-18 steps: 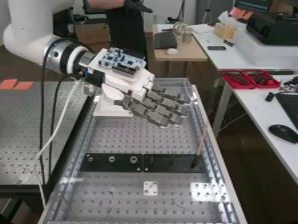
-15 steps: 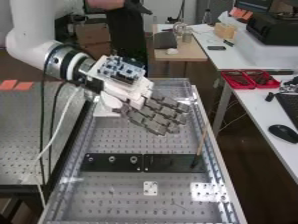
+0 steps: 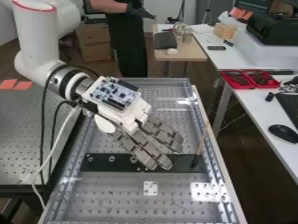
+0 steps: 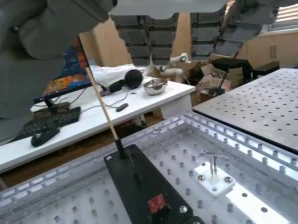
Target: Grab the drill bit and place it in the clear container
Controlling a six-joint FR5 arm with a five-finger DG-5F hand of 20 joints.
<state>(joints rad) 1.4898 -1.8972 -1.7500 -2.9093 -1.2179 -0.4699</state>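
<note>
You're on the grab part: your fingers (image 3: 161,160) are loose and empty. Next, bring them to what may be the drill bit (image 4: 136,175) and pinch it.

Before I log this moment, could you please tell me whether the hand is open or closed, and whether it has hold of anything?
Hand: open, its fingers roughly straight and spread a little, holding nothing.

High view | hand (image 3: 149,148) hiding part of black strip (image 3: 181,163), six o'clock | edge cutting off keyboard (image 3: 289,104), three o'clock
</note>
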